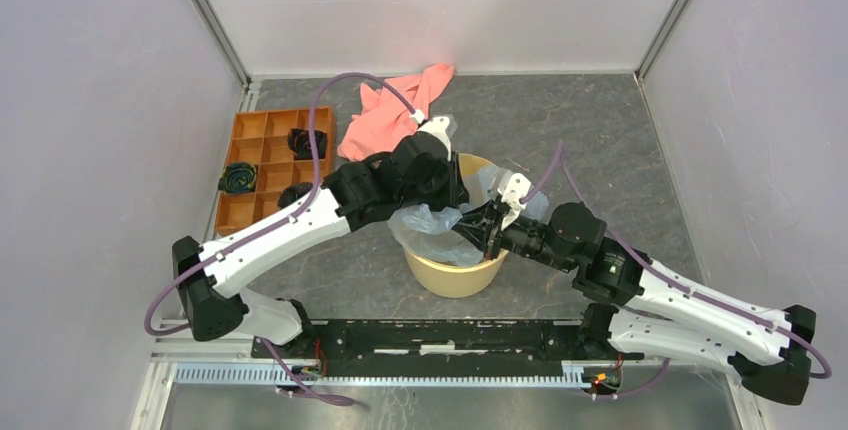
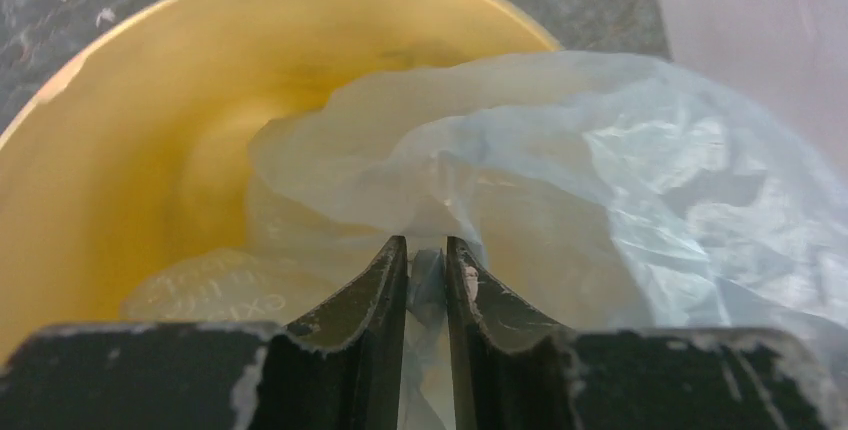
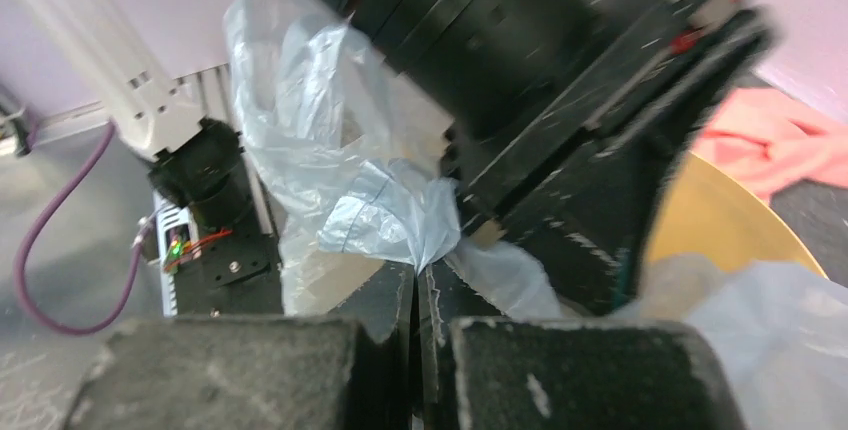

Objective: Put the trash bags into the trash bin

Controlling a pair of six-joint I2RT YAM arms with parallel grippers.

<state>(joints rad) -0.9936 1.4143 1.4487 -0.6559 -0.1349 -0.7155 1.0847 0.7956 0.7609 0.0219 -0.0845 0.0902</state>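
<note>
Trash bin (image 1: 455,280) sits mid-table between the two arms, with the trash bag (image 1: 432,226) bunched over its mouth: some film is down inside, and a good deal is spilling across the near-left rim. Left gripper (image 2: 425,246) hangs over the opening, jaws nearly together with a fold of film loose between them. Right gripper (image 3: 418,272) is at the bin's right side, jaws closed tight on a pinch of film. I'd call this the stuffing step, roughly half done. The next move calls for letting go of the right gripper's pinch
</note>
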